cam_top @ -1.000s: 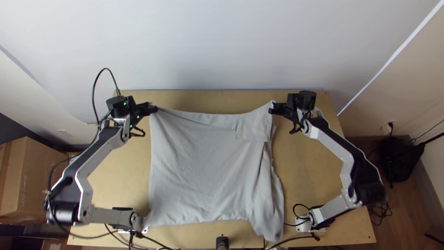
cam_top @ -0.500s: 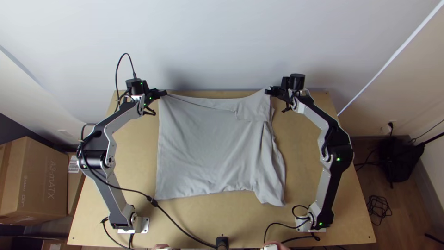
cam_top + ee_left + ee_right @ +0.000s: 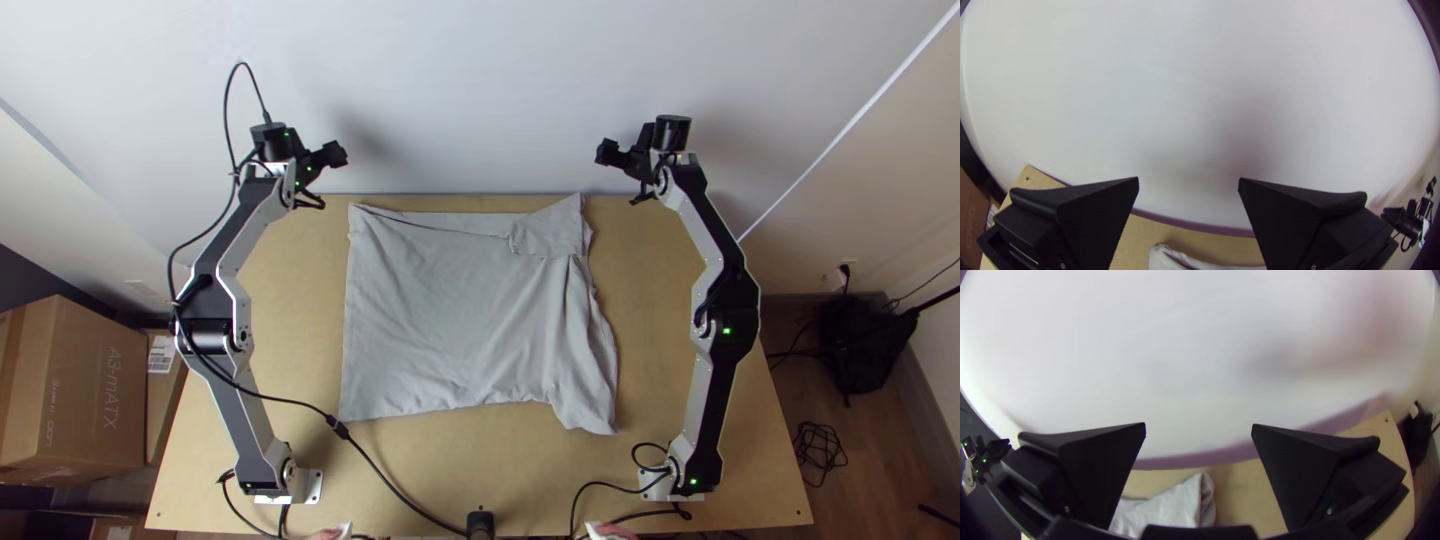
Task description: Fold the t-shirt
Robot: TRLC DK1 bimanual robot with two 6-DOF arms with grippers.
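Plain grey for shirt (image 3: 450,310); light tan for table (image 3: 650,300); black for left gripper (image 3: 336,154) and right gripper (image 3: 606,153); white (greyer in shadow) for wall (image 3: 470,70); brown for box (image 3: 95,340).

The light grey T-shirt (image 3: 450,310) lies spread in a roughly rectangular shape on the middle of the table (image 3: 290,350), its far side near the table's far edge. A small layer overlaps at the far right corner. Loose lengthwise folds run down the right side, where the near corner extends past the remaining near hem.
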